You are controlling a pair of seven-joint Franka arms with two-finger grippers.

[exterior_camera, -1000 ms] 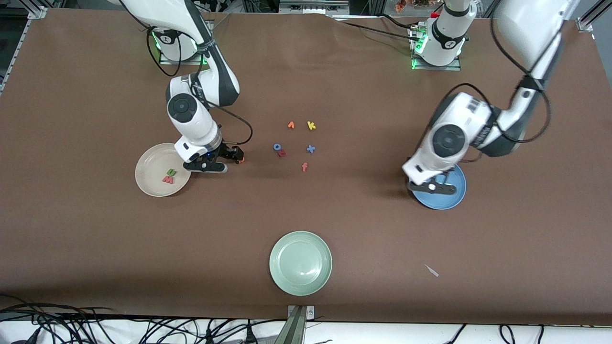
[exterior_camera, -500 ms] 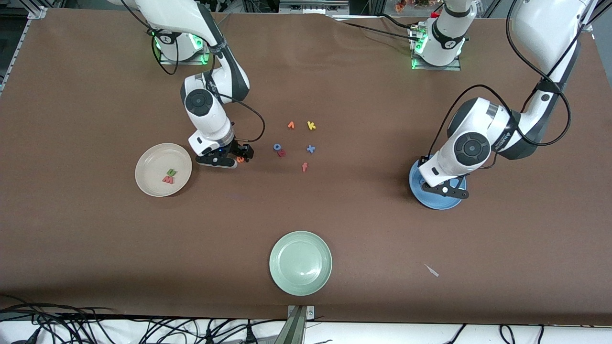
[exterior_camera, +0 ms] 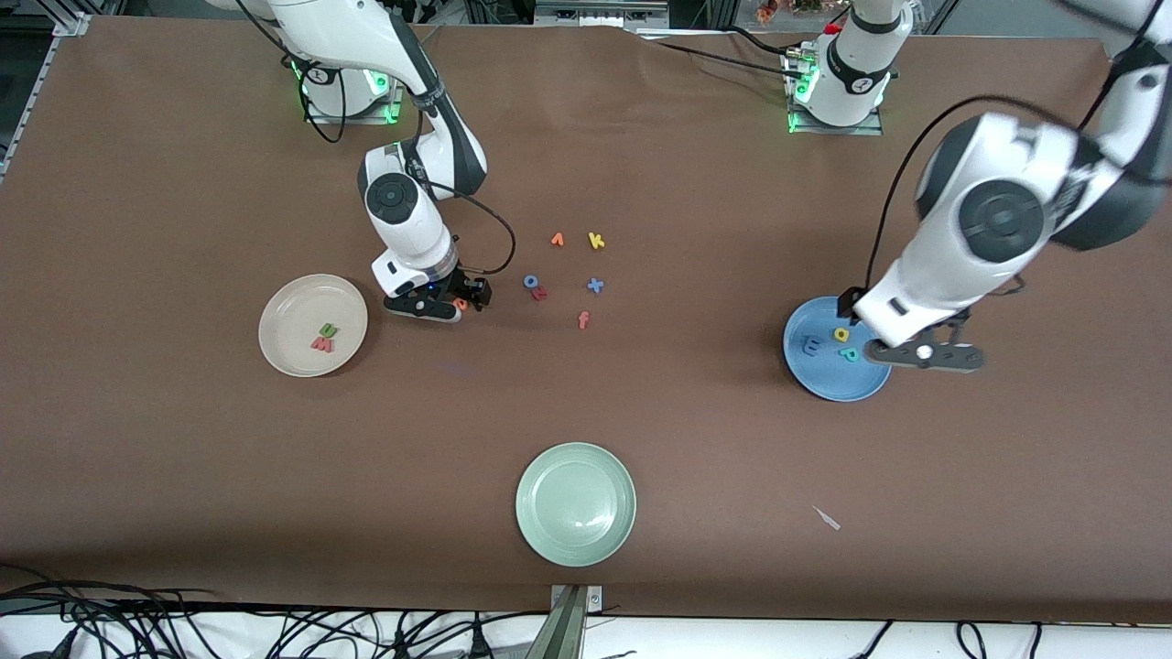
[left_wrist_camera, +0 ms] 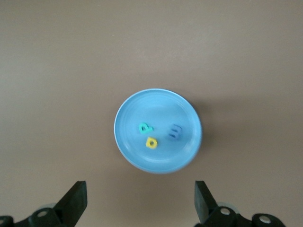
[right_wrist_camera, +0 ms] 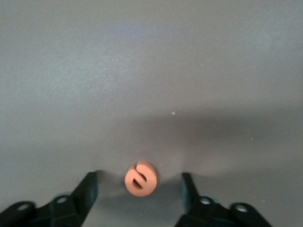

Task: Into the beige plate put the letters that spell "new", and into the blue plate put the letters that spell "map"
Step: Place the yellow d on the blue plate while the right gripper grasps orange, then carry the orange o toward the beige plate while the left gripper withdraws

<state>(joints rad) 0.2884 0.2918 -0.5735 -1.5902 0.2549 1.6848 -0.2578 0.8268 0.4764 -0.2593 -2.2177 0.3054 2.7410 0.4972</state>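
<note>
While two letters sit in beige plate, blue plate holds three.

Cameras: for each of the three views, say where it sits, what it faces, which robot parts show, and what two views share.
Front view: high across the table, facing both arms, the right gripper and left gripper.
Left wrist view: on the left arm, looking down at the blue plate, its open fingers showing.
Right wrist view: on the right arm, looking down at the orange e between its fingers.
Shared: front and left wrist views both show the blue plate.
</note>
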